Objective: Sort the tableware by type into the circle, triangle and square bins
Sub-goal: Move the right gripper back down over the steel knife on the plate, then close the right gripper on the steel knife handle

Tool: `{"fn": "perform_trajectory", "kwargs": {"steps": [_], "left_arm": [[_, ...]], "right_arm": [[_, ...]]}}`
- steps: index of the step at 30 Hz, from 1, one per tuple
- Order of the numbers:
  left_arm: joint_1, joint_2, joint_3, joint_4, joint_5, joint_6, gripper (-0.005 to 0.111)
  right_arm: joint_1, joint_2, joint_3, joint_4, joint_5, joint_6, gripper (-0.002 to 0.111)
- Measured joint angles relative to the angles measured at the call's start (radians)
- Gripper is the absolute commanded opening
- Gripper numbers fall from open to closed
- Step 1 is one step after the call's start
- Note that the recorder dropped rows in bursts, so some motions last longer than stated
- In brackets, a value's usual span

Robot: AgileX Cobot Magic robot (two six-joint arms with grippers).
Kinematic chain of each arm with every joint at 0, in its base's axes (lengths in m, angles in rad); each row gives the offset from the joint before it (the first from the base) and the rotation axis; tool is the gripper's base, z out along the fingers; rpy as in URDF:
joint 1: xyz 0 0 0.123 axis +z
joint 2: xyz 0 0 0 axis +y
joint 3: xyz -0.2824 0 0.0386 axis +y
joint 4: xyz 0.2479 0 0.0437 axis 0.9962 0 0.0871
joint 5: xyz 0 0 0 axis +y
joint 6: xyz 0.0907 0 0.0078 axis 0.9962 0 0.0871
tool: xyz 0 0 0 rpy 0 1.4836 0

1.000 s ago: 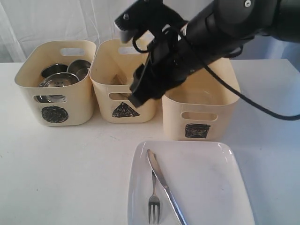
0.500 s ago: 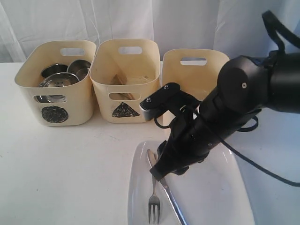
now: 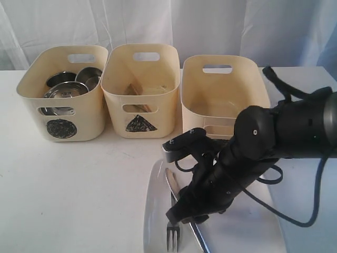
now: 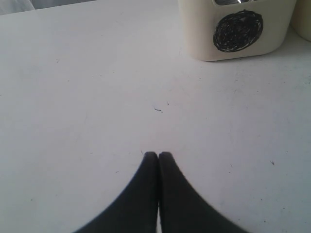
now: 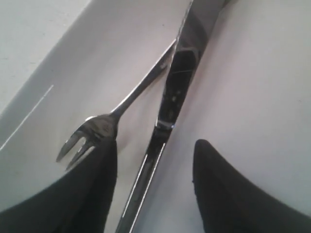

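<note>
White table [image 3: 79, 184], white curtain [image 3: 210, 26] behind along the far side

Black right arm [image 3: 274, 142] reaches in from the right and lies low over the plate; it blocks the front of the square bin, so the mark there is hidden, and it covers the middle of the knife

Right gripper [image 3: 184, 213] sits down on the near-left part of the plate [image 3: 253, 232], jaws apart and straddling the knife [image 5: 182, 73], one finger each side, gripping nothing. One finger [image 5: 92, 194] is just beside the fork tines

Left gripper [image 4: 158, 158] is closed tight, empty, over bare table near the circle bin

Fork [image 3: 172, 232] and knife lie on the plate, crossing, tines toward the near edge. Plate is near-centre, in front of the square bin

Three cream bins in a row, far side:
- circle bin [image 3: 61, 105], left: steel bowls and mugs [image 3: 66, 89] piled inside
- triangle bin [image 3: 139, 95], middle: brownish wooden sticks [image 3: 138, 90] inside, likely chopsticks, small and hard to tell
- square bin [image 3: 221, 100], right: contents can't tell
</note>
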Motion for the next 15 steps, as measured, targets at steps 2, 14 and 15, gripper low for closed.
{"fn": "perform_trajectory", "kwargs": {"steps": [2,14,15], "left_arm": [[0.000,0.000,0.000,0.000,0.000,0.000,0.000],[0.000,0.000,0.000,0.000,0.000,0.000,0.000],[0.000,0.000,0.000,0.000,0.000,0.000,0.000]], "right_arm": [[0.002,0.031,0.004,0.006,-0.014,0.000,0.046],[0.093,0.101,-0.008,-0.008,-0.124,-0.018,0.033],[0.093,0.104,-0.008,-0.009,-0.126,-0.018,0.031]]}}
